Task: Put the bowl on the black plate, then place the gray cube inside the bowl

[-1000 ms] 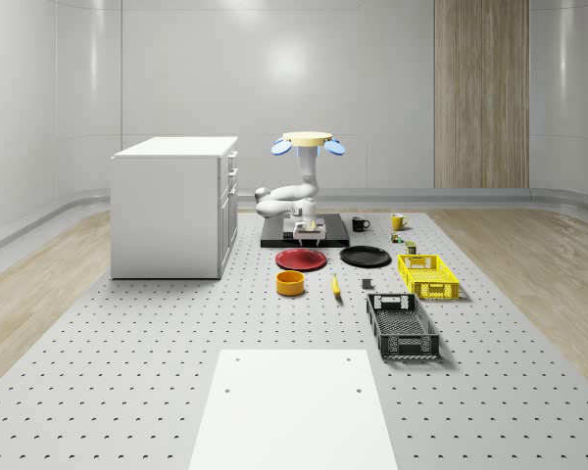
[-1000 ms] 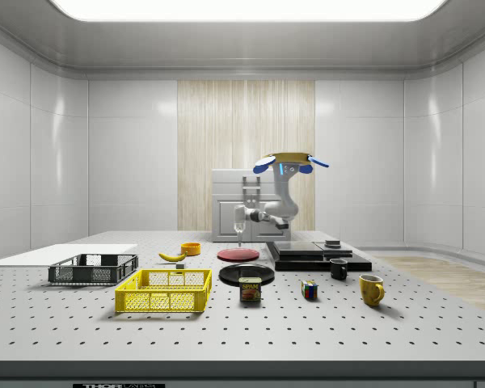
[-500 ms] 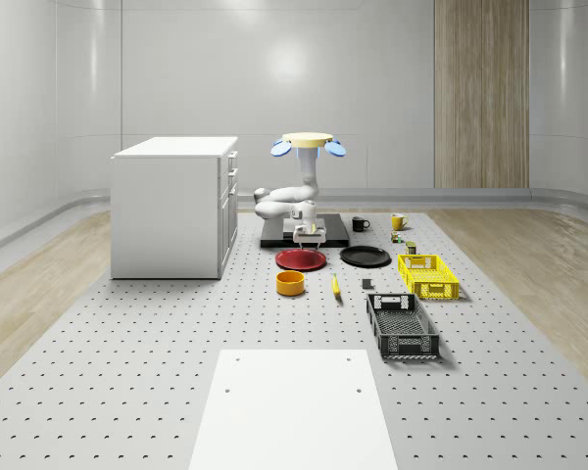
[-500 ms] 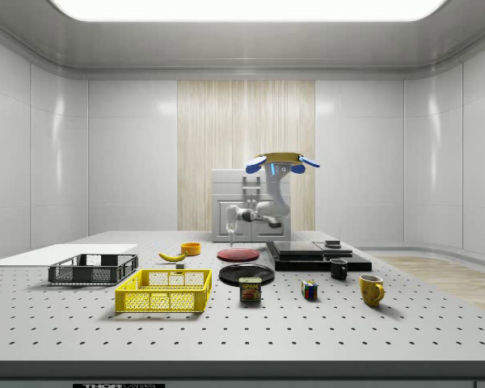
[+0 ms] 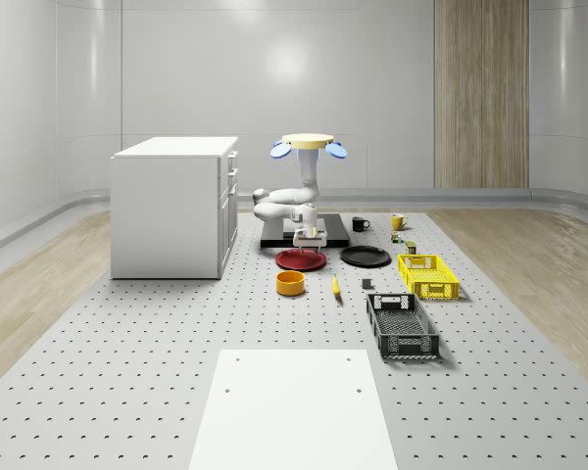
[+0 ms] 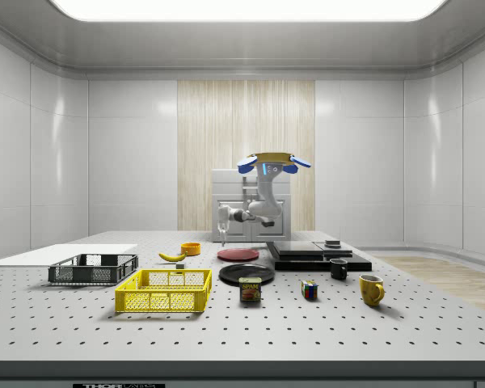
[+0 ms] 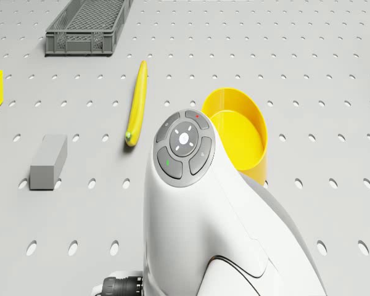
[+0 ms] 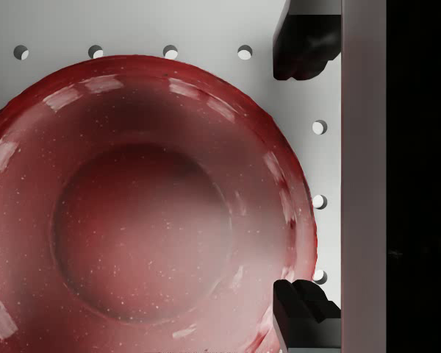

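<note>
The yellow bowl (image 5: 290, 283) (image 6: 191, 248) (image 7: 237, 132) stands upright on the perforated table, in front of a red plate (image 5: 301, 259) (image 8: 132, 213). To the whole-scene view's right of the red plate lies the black plate (image 5: 365, 257) (image 6: 246, 273), with nothing on it. The gray cube (image 5: 367, 285) (image 7: 49, 161) is an oblong block lying beside a banana. My drone (image 5: 309, 143) (image 6: 273, 159) hovers above the red plate's far side. The arm hangs down and my gripper (image 5: 311, 243) (image 6: 222, 237) (image 8: 303, 176) is open over the red plate's edge, holding nothing.
A white cabinet (image 5: 173, 206) stands at the whole-scene view's left. A black platform (image 5: 333, 233) lies behind the plates. The banana (image 5: 335, 285) (image 7: 137, 102), a gray crate (image 5: 401, 326), a yellow crate (image 5: 428, 275), mugs and a can sit to the right. A white sheet (image 5: 294, 406) covers the front.
The drone and arm have shifted toward the side view's left, off the black platform. The gripper has come forward and now hangs over the red plate.
</note>
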